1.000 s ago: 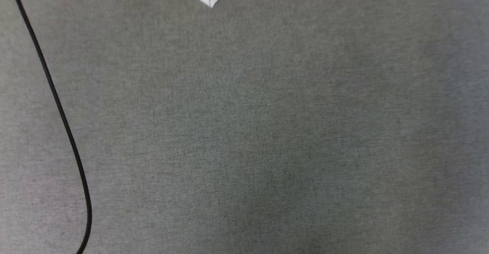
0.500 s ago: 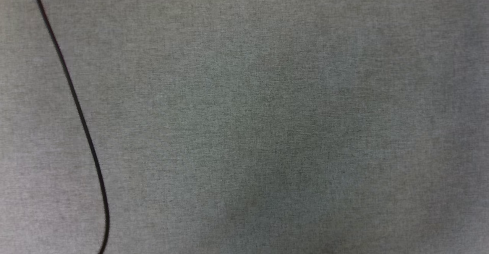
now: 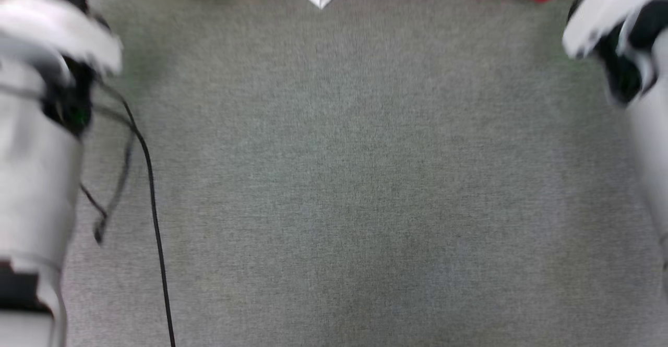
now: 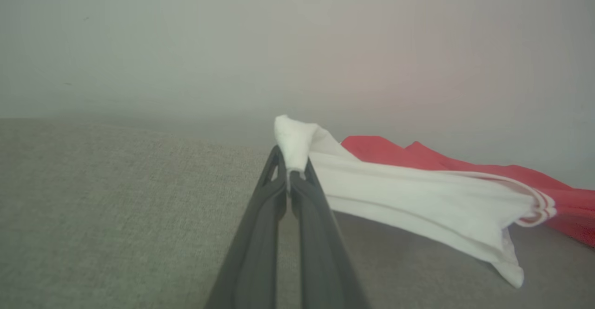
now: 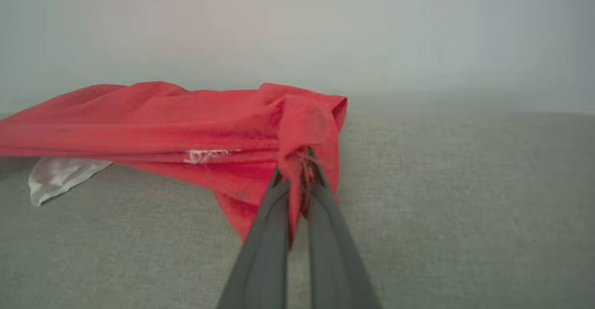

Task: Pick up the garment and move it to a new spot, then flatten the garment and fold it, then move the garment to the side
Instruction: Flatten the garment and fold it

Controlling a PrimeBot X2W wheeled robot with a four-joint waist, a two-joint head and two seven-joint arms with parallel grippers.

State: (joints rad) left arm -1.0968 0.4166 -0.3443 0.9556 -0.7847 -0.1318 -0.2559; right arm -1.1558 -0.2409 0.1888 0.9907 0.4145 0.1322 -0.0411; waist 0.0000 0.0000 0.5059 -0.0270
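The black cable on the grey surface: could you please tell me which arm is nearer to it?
Left. The left arm stands right beside the black cable, at the head view's left edge; the right arm is at the opposite edge, far across the grey surface.

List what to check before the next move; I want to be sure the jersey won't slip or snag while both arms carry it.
1. Left gripper shut on the garment by its white sleeve: ok.
2. Right gripper shut on the red fabric: ok.
3. Garment hanging clear of the grey surface: cannot tell.
4. Black cable well away from the left forearm: not ok, it lies close beside it.
5. Head view sharp enough to guide the move: not ok, blurred.
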